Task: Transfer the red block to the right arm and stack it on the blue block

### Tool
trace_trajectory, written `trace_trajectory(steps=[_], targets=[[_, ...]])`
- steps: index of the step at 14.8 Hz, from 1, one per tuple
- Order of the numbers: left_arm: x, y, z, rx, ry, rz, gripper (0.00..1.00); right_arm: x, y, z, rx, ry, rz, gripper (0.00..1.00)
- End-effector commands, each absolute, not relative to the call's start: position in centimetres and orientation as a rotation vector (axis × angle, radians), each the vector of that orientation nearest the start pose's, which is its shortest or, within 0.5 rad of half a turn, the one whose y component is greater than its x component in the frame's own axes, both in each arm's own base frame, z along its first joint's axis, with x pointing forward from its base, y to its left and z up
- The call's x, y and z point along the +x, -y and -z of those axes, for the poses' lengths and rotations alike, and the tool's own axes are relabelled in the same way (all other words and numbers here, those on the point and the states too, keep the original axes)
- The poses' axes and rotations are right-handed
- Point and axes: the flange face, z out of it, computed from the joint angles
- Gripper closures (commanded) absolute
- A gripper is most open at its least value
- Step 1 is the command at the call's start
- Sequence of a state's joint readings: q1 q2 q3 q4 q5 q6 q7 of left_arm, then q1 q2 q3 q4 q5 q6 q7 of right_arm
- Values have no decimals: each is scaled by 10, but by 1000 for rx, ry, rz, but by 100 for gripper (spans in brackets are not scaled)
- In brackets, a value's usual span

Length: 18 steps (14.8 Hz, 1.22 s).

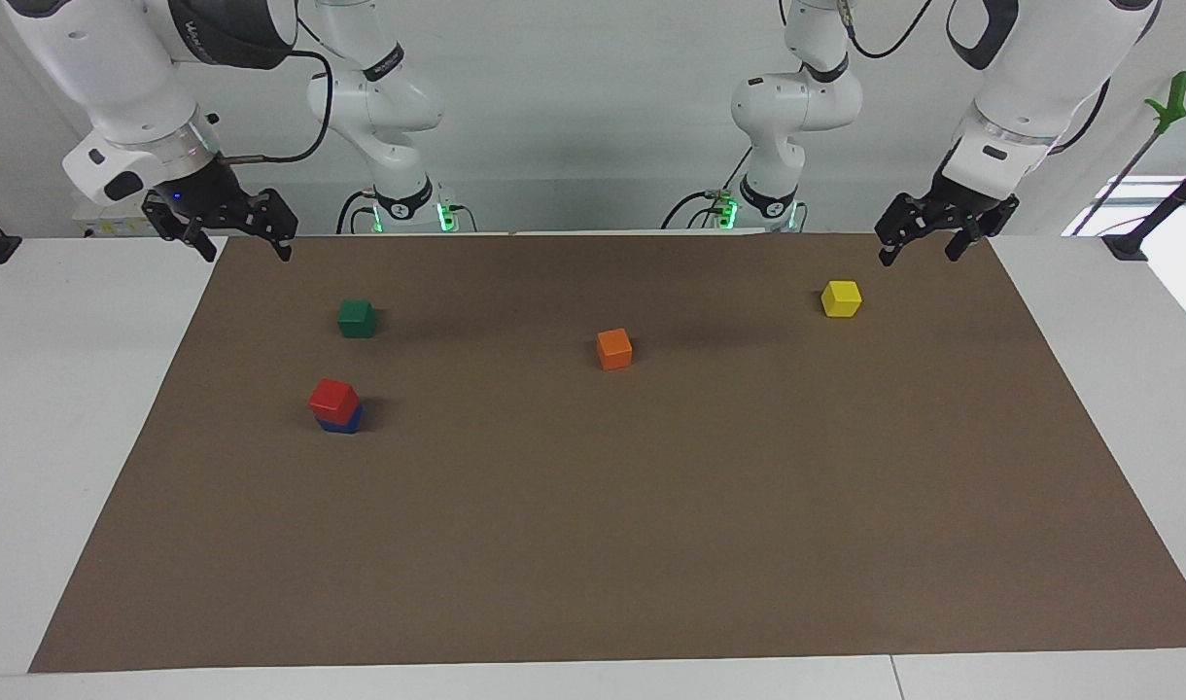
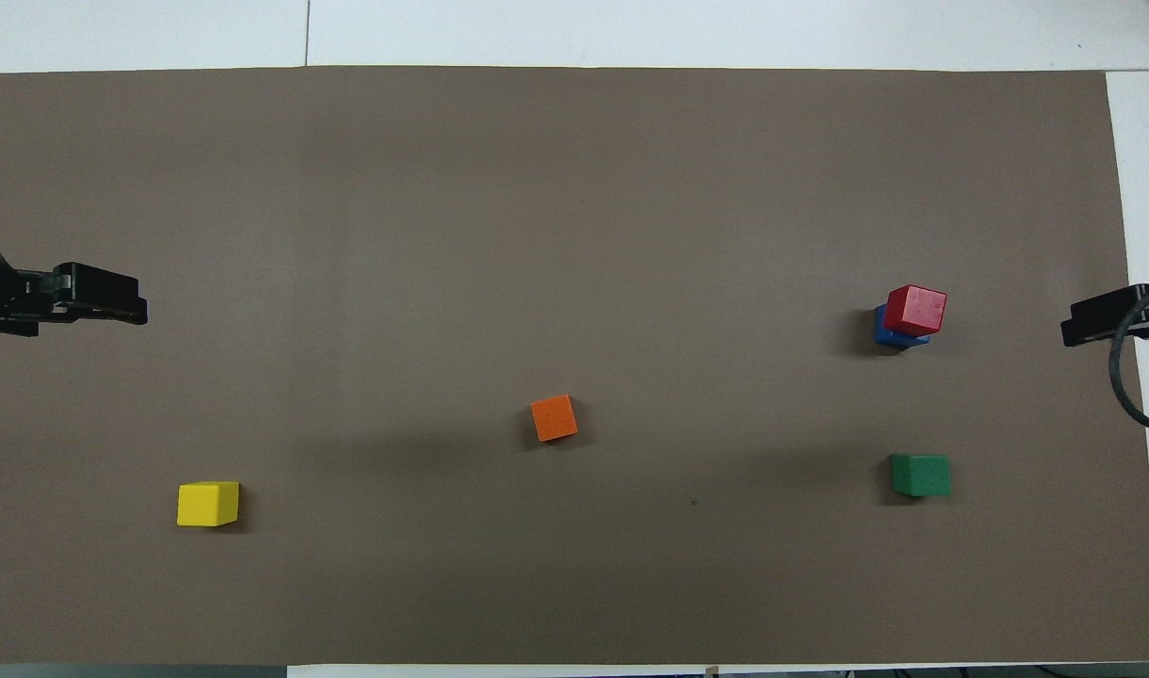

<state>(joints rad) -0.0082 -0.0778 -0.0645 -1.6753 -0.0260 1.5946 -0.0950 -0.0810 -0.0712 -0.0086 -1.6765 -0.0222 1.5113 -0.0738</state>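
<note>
Red block: we see the small bright red cube (image 1: pixel 333 397) sitting on top of the blue one, turned a little askew to it, toward the right arm's end of the mat.
Blue block: we see the small deep blue cube (image 1: pixel 344 421) resting on the mat, carrying the red block; only its lower edge and one side show beneath it.
Right gripper: we find the black two-finger claw of the right arm (image 1: pixel 232 231) raised over the mat's corner at the robots' edge, well apart from the stack; its fingers stand spread wide and have hold of nothing.
Right arm: we see the white jointed arm (image 1: pixel 126 87) with a blue light at the wrist and a black cable looping off it.
Left gripper: we find the black claw of the left arm (image 1: pixel 922 241) hanging over the mat's other corner at the robots' edge, fingers spread apart, empty; this arm waits.
Green block: we see a small dark green cube (image 1: pixel 356 317) on the mat, nearer to the robots than the stack.
Orange block: we see a small orange cube (image 1: pixel 613 348) near the mat's middle.
Yellow block: we see a small yellow cube (image 1: pixel 841 297) toward the left arm's end, near the left gripper.
Mat: we see a brown rectangular sheet (image 1: pixel 651 544) covering the white table (image 1: pixel 58 408).
</note>
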Motion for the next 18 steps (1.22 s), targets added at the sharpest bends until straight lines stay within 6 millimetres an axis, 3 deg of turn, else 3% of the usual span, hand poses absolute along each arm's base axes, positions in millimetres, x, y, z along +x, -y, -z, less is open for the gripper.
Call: trace_trajectory(steps=[1, 4, 18], targets=[[520, 40, -621, -3143, 25, -10, 0, 517, 50, -618, -3144, 10, -195, 0], [520, 40, -621, -3143, 25, -10, 0, 529, 52, -620, -3152, 4, -104, 0], [520, 40, -621, -3143, 25, -10, 0, 529, 58, -623, -3149, -22, -81, 0]])
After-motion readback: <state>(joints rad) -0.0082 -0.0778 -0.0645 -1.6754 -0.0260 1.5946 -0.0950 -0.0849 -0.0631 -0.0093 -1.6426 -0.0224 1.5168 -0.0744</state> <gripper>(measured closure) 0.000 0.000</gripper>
